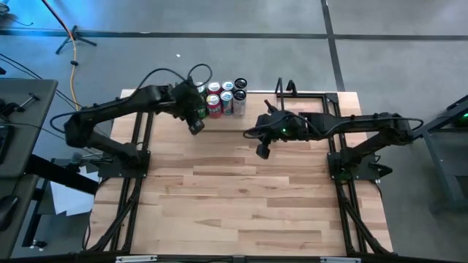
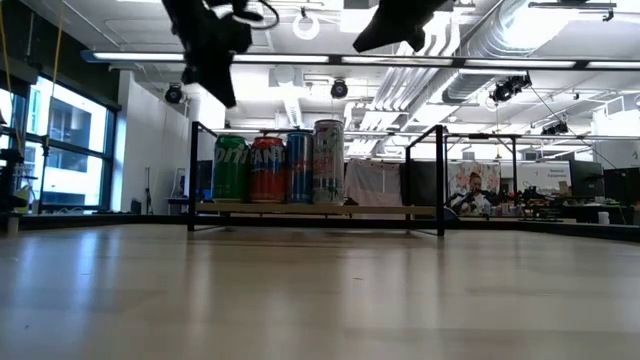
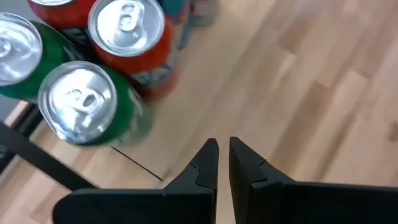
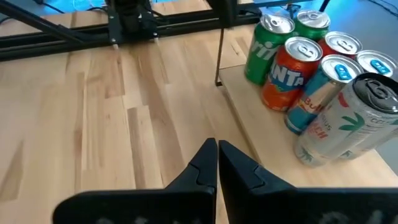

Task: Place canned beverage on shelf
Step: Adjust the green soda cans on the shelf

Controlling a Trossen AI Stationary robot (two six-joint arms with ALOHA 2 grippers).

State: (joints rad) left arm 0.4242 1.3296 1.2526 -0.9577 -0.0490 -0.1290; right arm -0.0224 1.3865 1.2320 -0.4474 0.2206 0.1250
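Several beverage cans point(image 1: 221, 98) stand upright in a cluster on the left part of the shelf point(image 2: 380, 209), a pale board with black wire uprights at the table's far edge. From the low view I see a green can point(image 2: 230, 168), an orange one point(image 2: 267, 168), a blue one point(image 2: 299, 166) and a taller white one point(image 2: 328, 160). My left gripper point(image 1: 196, 126) hangs shut and empty above the table, just in front of the cans point(image 3: 78, 102). My right gripper point(image 1: 262, 151) is shut and empty too, in the air right of the cans point(image 4: 323, 81).
The shelf's right part point(image 1: 285, 106) carries no cans. Black frame rails point(image 1: 135, 146) run along the table's left and right sides. Bare wooden tabletop point(image 1: 241, 197) stretches from the shelf to the near edge.
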